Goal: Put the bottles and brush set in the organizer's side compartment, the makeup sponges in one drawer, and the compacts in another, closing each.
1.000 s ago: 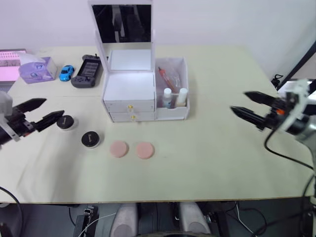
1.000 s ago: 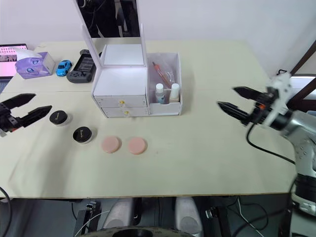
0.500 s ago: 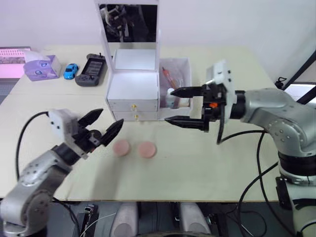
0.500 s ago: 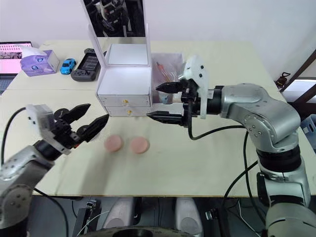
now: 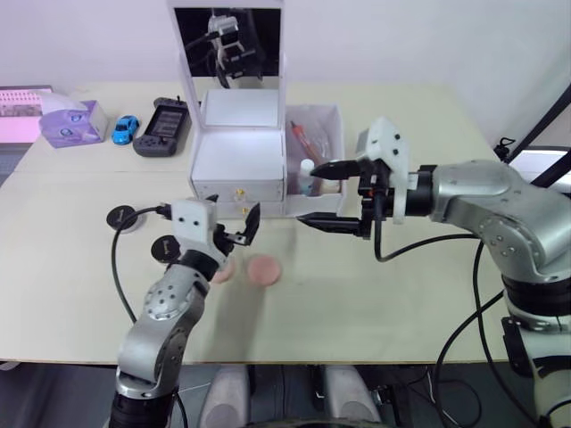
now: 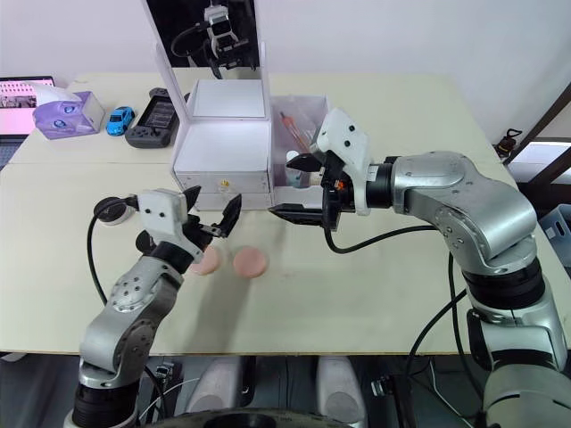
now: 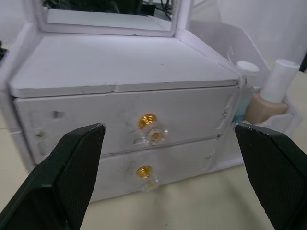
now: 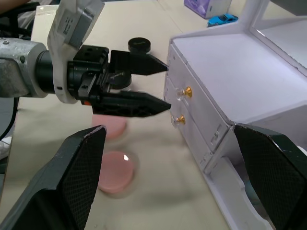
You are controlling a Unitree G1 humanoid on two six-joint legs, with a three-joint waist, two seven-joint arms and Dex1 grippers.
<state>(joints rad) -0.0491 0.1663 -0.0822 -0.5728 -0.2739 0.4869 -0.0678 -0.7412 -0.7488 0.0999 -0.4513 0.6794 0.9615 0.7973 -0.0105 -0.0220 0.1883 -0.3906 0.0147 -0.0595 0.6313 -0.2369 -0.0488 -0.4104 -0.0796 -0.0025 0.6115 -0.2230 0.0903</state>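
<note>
Gold knobs [image 7: 152, 128] on the organizer's [image 5: 239, 165] 2 shut drawers sit straight ahead of the left gripper [image 5: 234, 237], fingers spread, nearer than the right gripper [image 5: 326, 194], also spread. Both makeup sponges [image 5: 250, 269] lie on the table just below the left gripper.

- The left gripper [image 7: 165, 179] was spread wide, its two black fingers [image 7: 62, 179] apart with the organizer's front between them.
- The organizer [image 7: 120, 72] faced the camera, both drawers shut.
- The upper drawer's gold knob [image 7: 149, 125] sat above the lower drawer's gold knob [image 7: 144, 172].
- The mirror [image 7: 103, 14] stood upright at the far edge of the flat white top.
- To the right, in the side compartment [image 7: 230, 48], a beige bottle [image 7: 268, 98] stood beside a white-capped bottle [image 7: 246, 72].
</note>
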